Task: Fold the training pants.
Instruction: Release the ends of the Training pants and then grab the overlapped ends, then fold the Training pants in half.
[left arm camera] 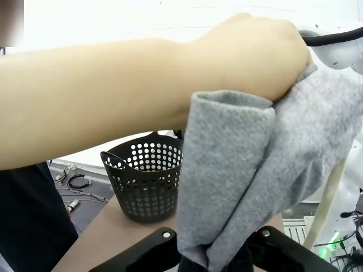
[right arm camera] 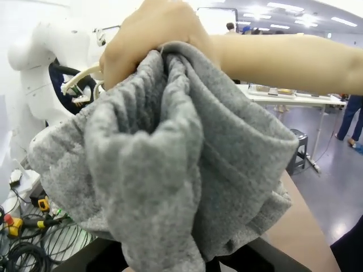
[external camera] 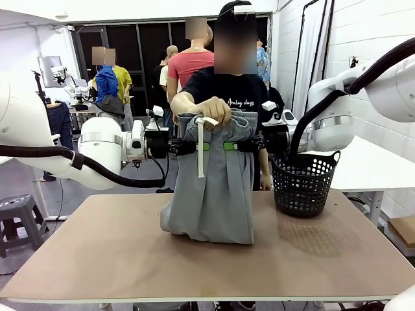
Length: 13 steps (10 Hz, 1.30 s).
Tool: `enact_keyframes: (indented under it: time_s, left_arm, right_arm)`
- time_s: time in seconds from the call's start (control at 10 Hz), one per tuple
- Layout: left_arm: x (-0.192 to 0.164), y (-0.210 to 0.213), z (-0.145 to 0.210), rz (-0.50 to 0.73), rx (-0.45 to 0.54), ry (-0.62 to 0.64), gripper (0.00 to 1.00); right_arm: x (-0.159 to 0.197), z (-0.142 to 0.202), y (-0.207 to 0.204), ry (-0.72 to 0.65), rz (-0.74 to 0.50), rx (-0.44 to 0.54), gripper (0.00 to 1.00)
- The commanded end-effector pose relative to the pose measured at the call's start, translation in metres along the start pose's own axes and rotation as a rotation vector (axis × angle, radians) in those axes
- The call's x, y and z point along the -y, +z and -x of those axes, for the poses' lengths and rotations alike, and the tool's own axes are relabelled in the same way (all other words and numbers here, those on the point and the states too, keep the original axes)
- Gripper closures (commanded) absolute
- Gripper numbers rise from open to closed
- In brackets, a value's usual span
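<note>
Tabletop point(external camera: 97, 259) lies below both grippers, the training pants point(external camera: 217, 194) hanging between them, hems resting on it. Left gripper point(external camera: 194, 146) and right gripper point(external camera: 241, 146) each clamp the waistband, just under the person's hand point(external camera: 214, 110). Handover looks underway; next likely needs the hand's release, then lowering flat.

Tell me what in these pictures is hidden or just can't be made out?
- Left wrist view: the pads' contact, buried in the training pants.
- Right wrist view: the jaws, swallowed by bunched fabric.
- Front view: the waistband's middle, covered by the person's hand; the table behind the hanging legs.
- Front view: the basket interior, too dark.
</note>
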<state>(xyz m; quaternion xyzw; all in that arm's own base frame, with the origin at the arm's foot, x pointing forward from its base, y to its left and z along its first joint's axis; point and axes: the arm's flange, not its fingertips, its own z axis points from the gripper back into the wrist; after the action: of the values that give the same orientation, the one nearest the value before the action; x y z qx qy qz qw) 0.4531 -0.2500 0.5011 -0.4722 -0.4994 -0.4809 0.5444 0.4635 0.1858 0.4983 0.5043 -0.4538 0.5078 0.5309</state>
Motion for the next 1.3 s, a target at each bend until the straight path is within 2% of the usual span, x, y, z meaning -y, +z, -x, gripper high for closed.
enact_keyframes:
  time_s: [0.0, 0.1, 1.2]
  left_arm:
    - [-0.0006, -0.0041, -0.0021, 0.006, 0.034, -0.005, 1.0]
    - [0.0, 0.0, 0.0, 0.0, 0.0, 0.0, 1.0]
    - [0.0, 0.0, 0.0, 0.0, 0.0, 0.0, 1.0]
  right_arm:
    - [0.0048, -0.0055, -0.0019, -0.006, 0.015, -0.02, 1.0]
    - [0.0, 0.0, 0.0, 0.0, 0.0, 0.0, 1.0]
    - [0.0, 0.0, 0.0, 0.0, 0.0, 0.0, 1.0]
